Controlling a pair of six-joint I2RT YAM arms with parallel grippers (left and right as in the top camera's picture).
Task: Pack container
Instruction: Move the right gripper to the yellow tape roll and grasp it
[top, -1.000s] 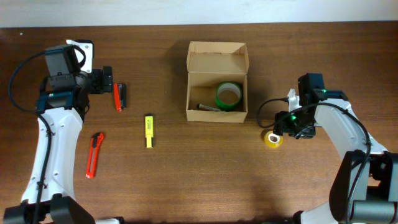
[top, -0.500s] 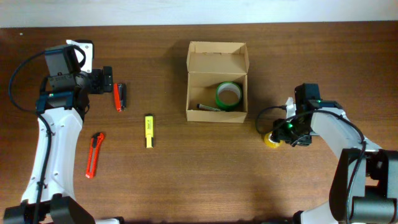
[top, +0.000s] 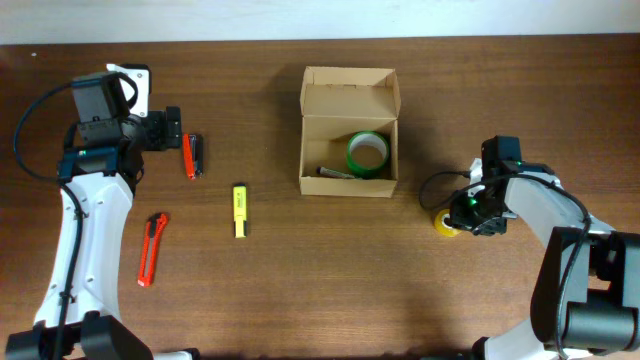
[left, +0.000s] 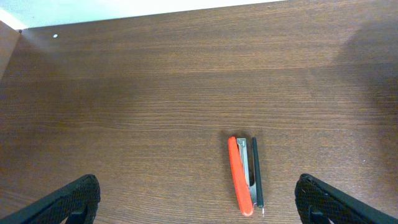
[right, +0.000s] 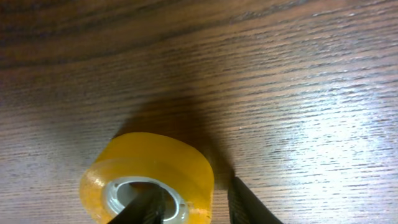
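Observation:
The cardboard box (top: 349, 72) stands open at the table's middle, flap lid back. Inside it lie a green tape roll (top: 366, 153) and a dark pen (top: 333, 172). A yellow tape roll (top: 445, 222) lies right of the box. My right gripper (top: 460, 213) is down on it. In the right wrist view one finger is inside the roll's (right: 155, 165) core and the other just outside its wall with a small gap, so my right gripper (right: 194, 199) is open. My left gripper (top: 172, 128) is open and empty at the far left, close to a red stapler (top: 191, 155).
In the left wrist view the stapler (left: 244, 175) lies between and ahead of my wide-open left fingers (left: 199, 202). A yellow highlighter (top: 240, 210) and a red utility knife (top: 151, 250) lie on the table left of the box.
My right gripper has come down and forward onto the yellow tape roll, and the roll has shifted slightly right. The left arm has not moved.

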